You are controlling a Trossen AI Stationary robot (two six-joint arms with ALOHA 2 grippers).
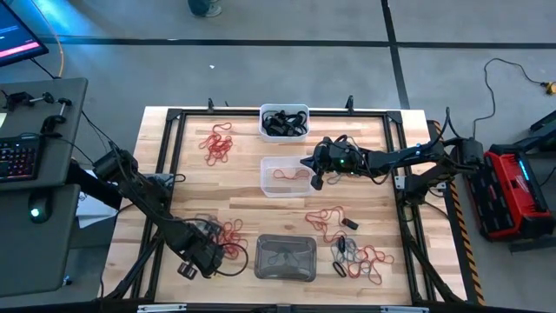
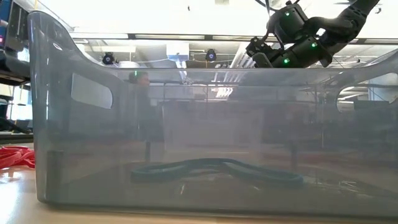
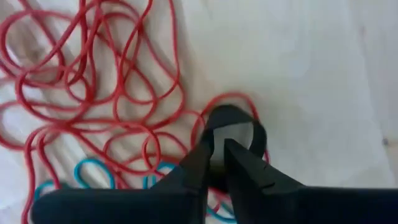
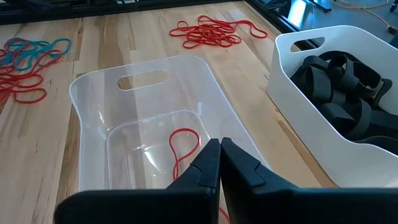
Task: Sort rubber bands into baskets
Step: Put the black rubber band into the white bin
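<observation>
Down near the tabletop's front-left corner, left gripper (image 3: 222, 144) pinching almost shut on 1 black band (image 3: 231, 117) at the edge of the red bands (image 3: 93, 87), far from the white basket (image 1: 284, 123) at the back edge.

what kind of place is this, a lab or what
Most likely a robotics lab or workshop: a wooden table in a metal frame on a taped concrete floor, a side desk with keyboard and monitor, red equipment case.

Colours of bands, baskets and worktop.
Red bands (image 4: 211, 31), teal bands (image 4: 34, 48), black bands (image 4: 345, 81) in white basket (image 4: 298, 93); clear basket (image 4: 93, 106); grey basket (image 1: 285, 258); pale wood worktop (image 1: 243, 187).
</observation>
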